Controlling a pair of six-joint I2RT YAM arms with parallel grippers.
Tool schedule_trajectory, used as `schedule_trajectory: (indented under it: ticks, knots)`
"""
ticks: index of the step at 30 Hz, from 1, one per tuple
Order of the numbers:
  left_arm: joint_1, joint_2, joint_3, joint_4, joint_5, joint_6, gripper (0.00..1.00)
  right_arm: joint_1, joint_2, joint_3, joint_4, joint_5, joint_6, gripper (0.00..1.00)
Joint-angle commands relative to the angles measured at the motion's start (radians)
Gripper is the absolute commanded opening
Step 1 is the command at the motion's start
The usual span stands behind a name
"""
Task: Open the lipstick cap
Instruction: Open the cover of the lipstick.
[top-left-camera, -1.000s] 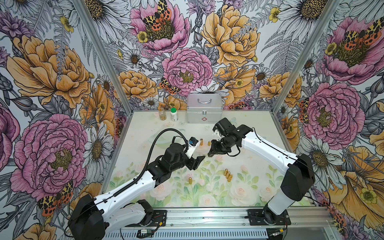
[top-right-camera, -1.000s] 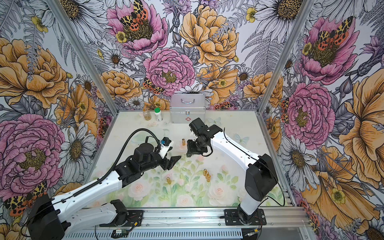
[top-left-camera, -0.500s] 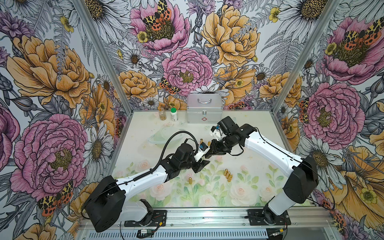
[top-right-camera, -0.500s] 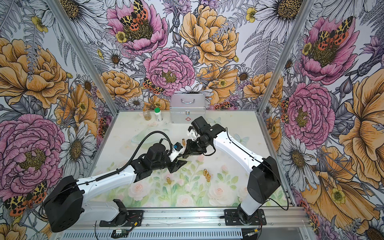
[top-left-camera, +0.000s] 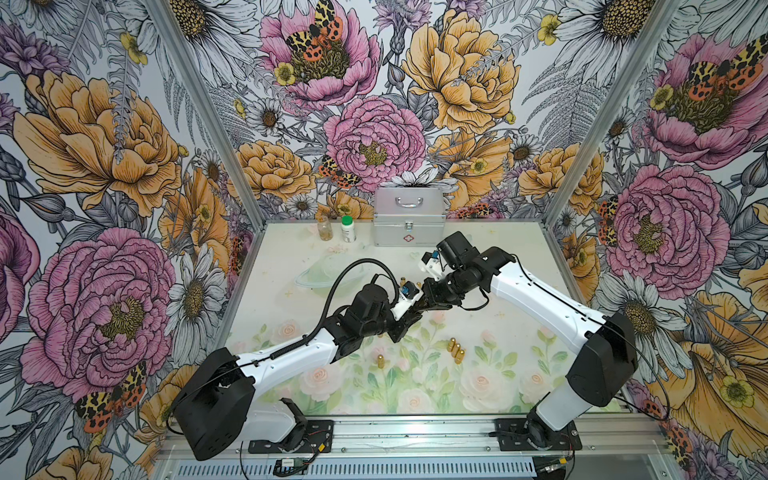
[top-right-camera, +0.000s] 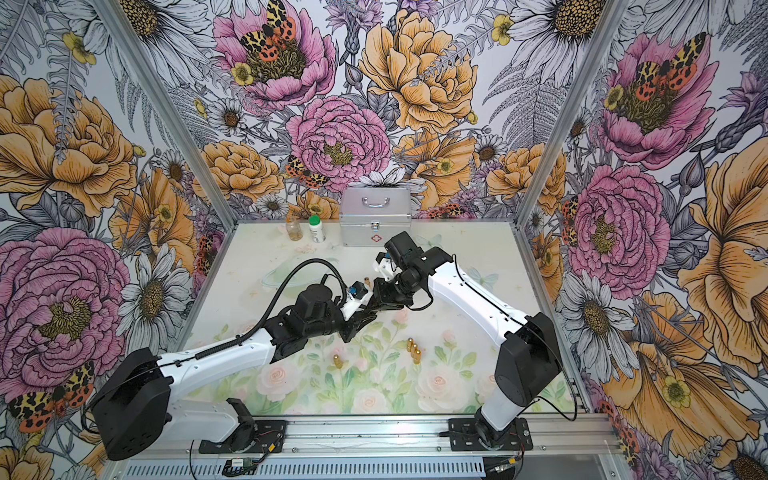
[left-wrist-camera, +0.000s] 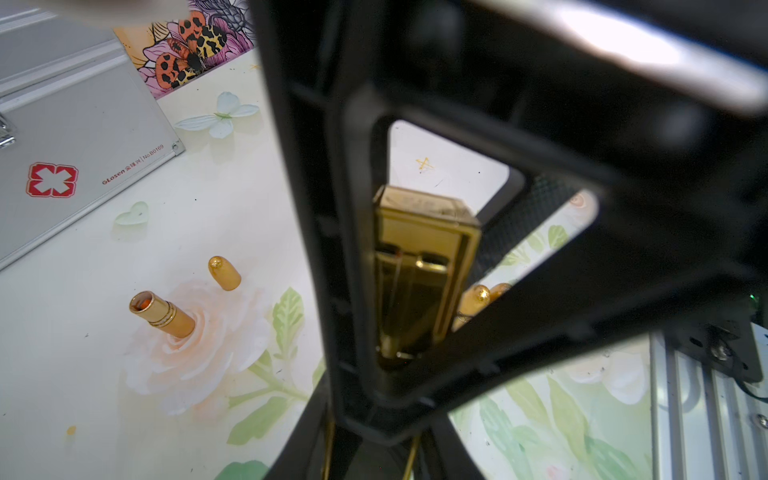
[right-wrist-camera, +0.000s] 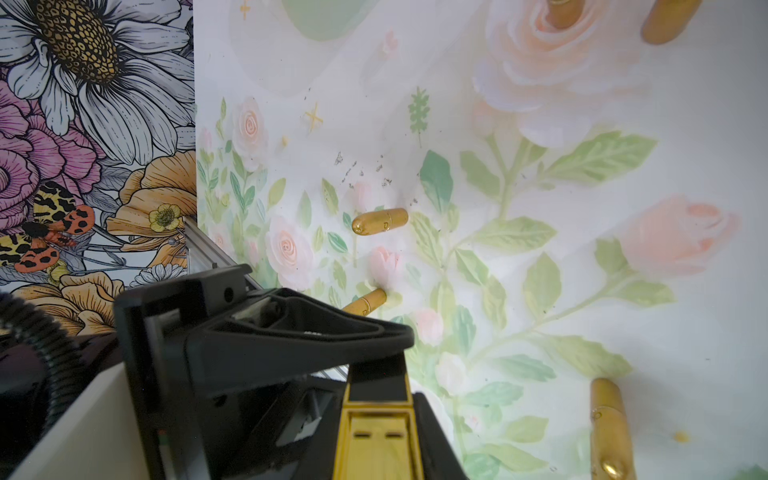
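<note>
At the back of the table (top-left-camera: 286, 253) stands a silver case (top-left-camera: 409, 216), lid down and latch fastened, so its contents are hidden. Beside it are a clear jar (top-left-camera: 324, 227) with something brownish in its lower part and a white bottle (top-left-camera: 348, 228) with a green cap, its contents unseen. In the left wrist view an uncapped gold tube (left-wrist-camera: 163, 314) stands on the table with an orange stick inside its mouth. A rounded gold cap (left-wrist-camera: 224, 273) stands just beside it, not touching.

The lipstick (right-wrist-camera: 380, 432), a square gold one, is off the table, above its middle, where the two arms meet. The right tool (top-left-camera: 427, 302) is clamped on it: in the right wrist view its black fingers (right-wrist-camera: 432, 449) sit on either side of the gold body. The lipstick's far end runs under a finger of the left tool (top-left-camera: 414, 314), which lies across it. Whether that tool is closed on the end or only around it I cannot tell. In the left wrist view the lipstick shows through the triangular opening of a black finger.

More capped tubes (top-left-camera: 455, 350) stand together on the table nearer the arms' bases. In the right wrist view a capped tube (right-wrist-camera: 380, 222) standing upright carries a small letter D. The case front bears a red cross emblem (left-wrist-camera: 52, 179) and the print "GLosen", some Chinese characters and "No.B0169".
</note>
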Motion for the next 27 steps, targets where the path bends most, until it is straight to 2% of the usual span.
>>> schedule_trajectory:
  ticks: [1, 9, 16, 27]
  knots:
    - [-0.004, -0.004, 0.007, 0.056, 0.012, -0.01, 0.21, -0.005, 0.005, 0.032, 0.008, -0.015, 0.006, 0.25]
    - [-0.004, -0.015, -0.016, 0.064, -0.056, -0.056, 0.0, -0.005, 0.0, 0.063, 0.01, 0.001, 0.013, 0.32]
    - [-0.004, -0.054, -0.06, 0.065, -0.097, -0.09, 0.0, -0.005, -0.03, 0.075, 0.014, 0.049, 0.009, 0.41]
    - [0.002, -0.086, -0.064, 0.065, -0.028, -0.12, 0.0, 0.004, -0.017, 0.043, 0.067, 0.026, -0.024, 0.42]
